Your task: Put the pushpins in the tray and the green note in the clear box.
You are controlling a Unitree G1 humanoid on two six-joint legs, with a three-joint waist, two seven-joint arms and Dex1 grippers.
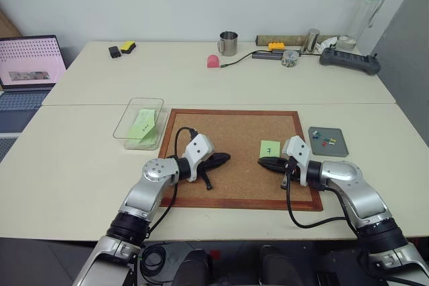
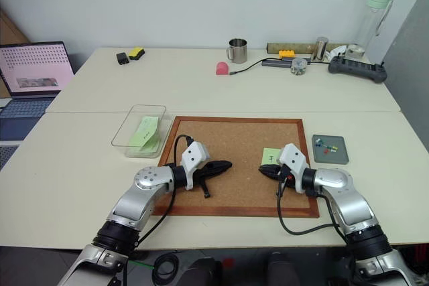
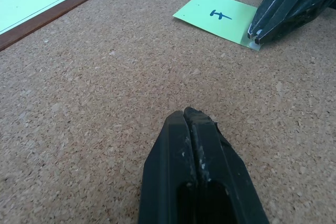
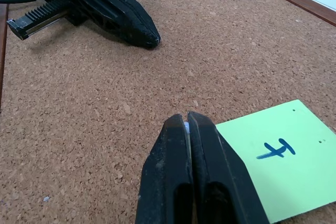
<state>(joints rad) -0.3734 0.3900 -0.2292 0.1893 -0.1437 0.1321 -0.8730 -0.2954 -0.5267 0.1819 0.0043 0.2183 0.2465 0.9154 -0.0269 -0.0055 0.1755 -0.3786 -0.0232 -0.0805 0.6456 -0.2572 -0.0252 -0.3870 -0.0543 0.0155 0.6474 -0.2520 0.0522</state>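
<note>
Green note (image 4: 283,156) on the corkboard (image 1: 234,132) bears a blue "F"-like mark; right gripper (image 4: 188,119) pinches its corner.

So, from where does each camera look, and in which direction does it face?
Head, both eyes: forward and down over the cork board; both arms show, with the tray and the clear box.
Left wrist: along the shut left gripper toward the green note.
Right wrist: along the right gripper, shut at the note's edge.
Shared: each wrist view shows the other gripper and the note.
</note>
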